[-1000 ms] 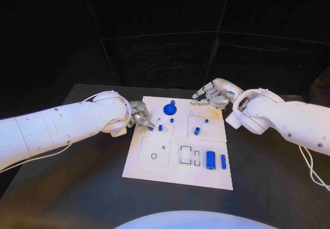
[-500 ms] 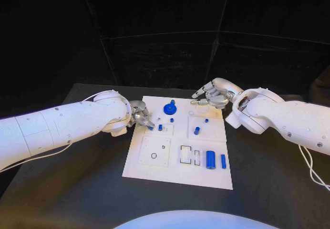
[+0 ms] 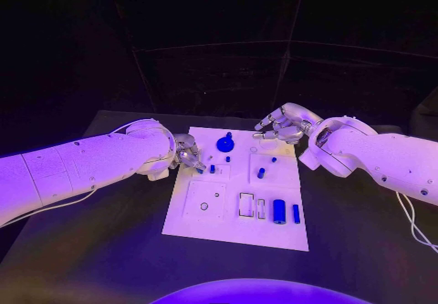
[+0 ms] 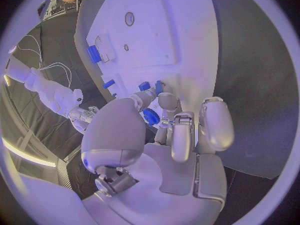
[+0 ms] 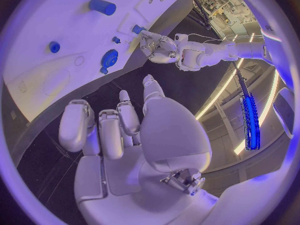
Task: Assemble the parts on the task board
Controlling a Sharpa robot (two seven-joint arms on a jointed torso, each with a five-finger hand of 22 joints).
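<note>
The task board (image 3: 233, 225) lay in the middle of the worktop (image 3: 100, 253). On its far part sat a round part (image 3: 225, 145), with small parts (image 3: 261, 173) nearer the middle and two long parts (image 3: 279, 211) side by side near its right front. The left robot hand (image 3: 189, 156) hung over the board's left edge, the right robot hand (image 3: 281, 128) over its far right corner.

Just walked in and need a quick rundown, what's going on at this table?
A two-armed robot is assembling small blue parts on a white task board. Its left hand works at the board's left edge, fingertips at a small blue part. Its right hand hovers over the far right corner holding nothing. Other blue parts sit across the board.
</note>
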